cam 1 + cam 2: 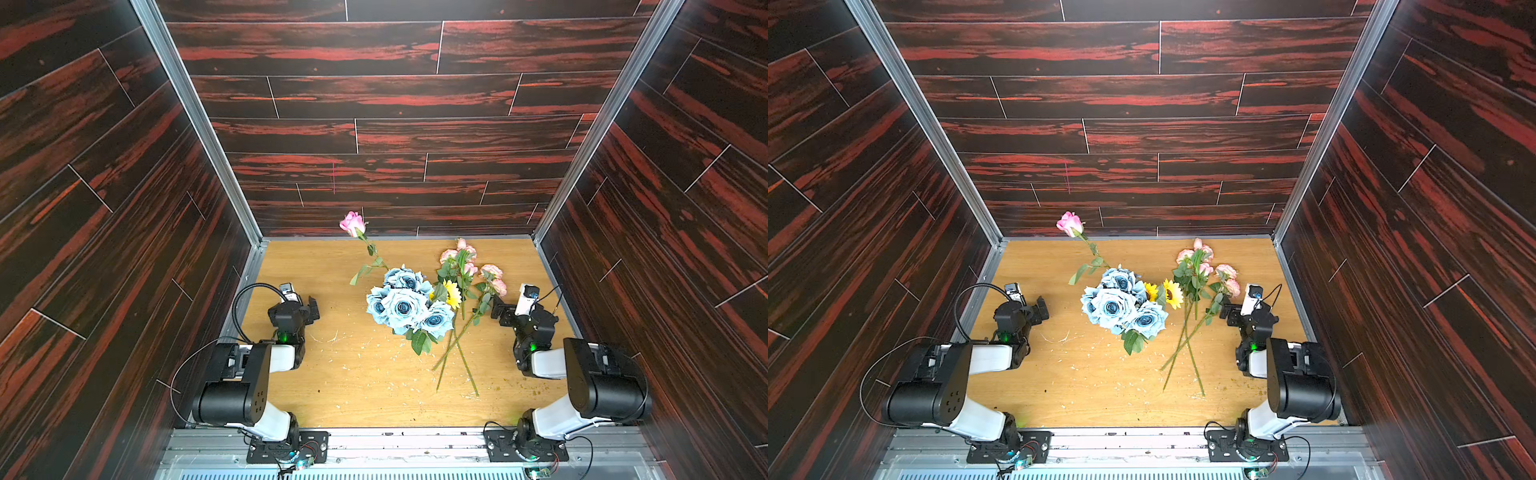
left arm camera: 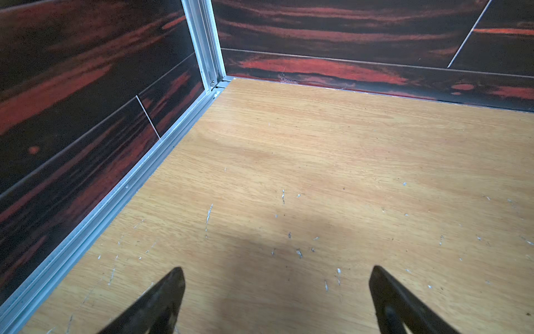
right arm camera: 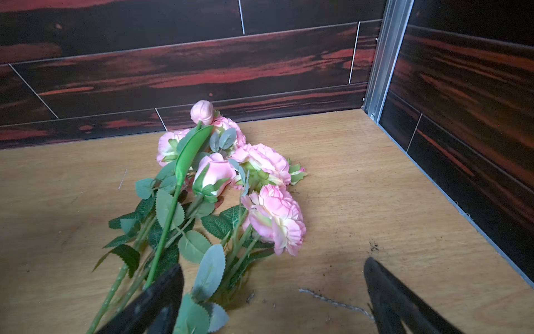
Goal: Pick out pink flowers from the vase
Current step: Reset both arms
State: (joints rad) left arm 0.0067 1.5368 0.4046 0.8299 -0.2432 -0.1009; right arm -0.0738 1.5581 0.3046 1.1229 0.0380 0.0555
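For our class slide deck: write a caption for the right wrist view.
Open right gripper beside pale pink flowers lying on the wooden table.

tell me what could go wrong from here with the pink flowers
1. The bright pink rose leans out of the bunch right against the blue roses; pulling it may drag them along or tip the vase, which is hidden under them.
2. The open right gripper sits low beside the pale pink flowers on the table, a stem at one finger; moving off could snag and scatter them.
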